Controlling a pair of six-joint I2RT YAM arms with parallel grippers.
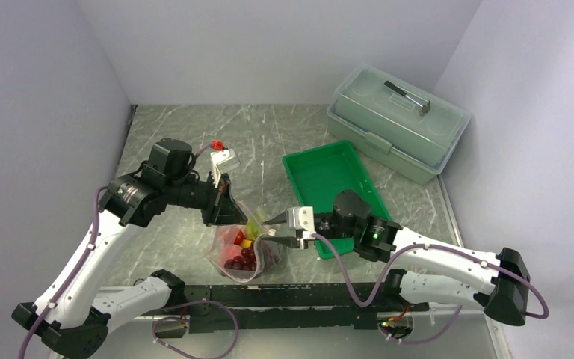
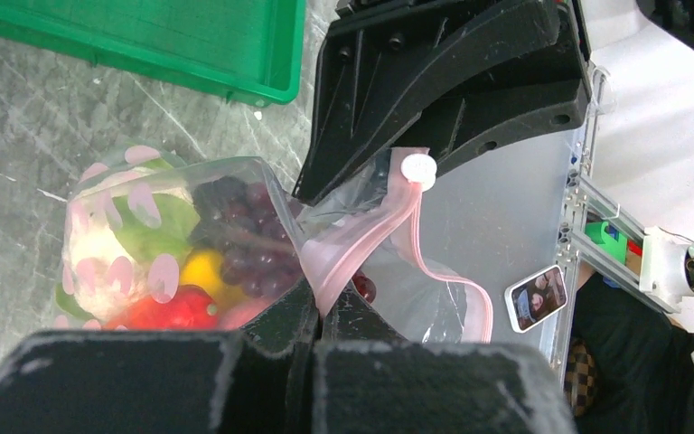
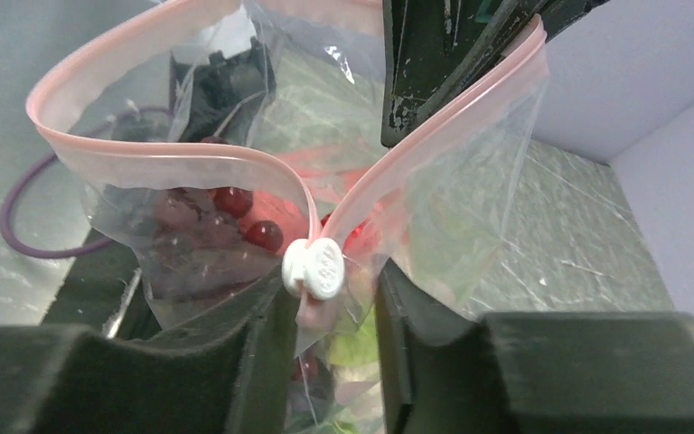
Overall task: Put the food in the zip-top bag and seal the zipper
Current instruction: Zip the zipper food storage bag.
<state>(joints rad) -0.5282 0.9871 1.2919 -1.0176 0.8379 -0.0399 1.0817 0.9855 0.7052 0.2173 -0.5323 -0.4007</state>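
Black fingers of the left gripper point(image 2: 318, 315) are seen closest, at the bottom of the left wrist view, closed on one lip of the pink zipper point(image 2: 361, 237), partway along the mouth of the bag point(image 2: 253, 176). At the left of that view the food point(image 2: 167, 262) is held inside the bag: a white-and-green vegetable, grapes, a yellow fruit and a red one. A green tray point(image 2: 190, 41) is seen at the upper left.

In the right wrist view the white slider point(image 3: 314, 268) lies between the jaws of the right gripper point(image 3: 334, 303), which stand narrowly apart. Whether the slider is firmly clamped cannot be told. From the slider the two lips of the zipper spread apart, so the mouth gapes.

Filling is judged done, and sealing is the step in hand. For the next move, the right gripper should close on the slider, and the left should let go of the lip and take a new hold at the far end, so that the strip can be kept taut and the lips pressed together.
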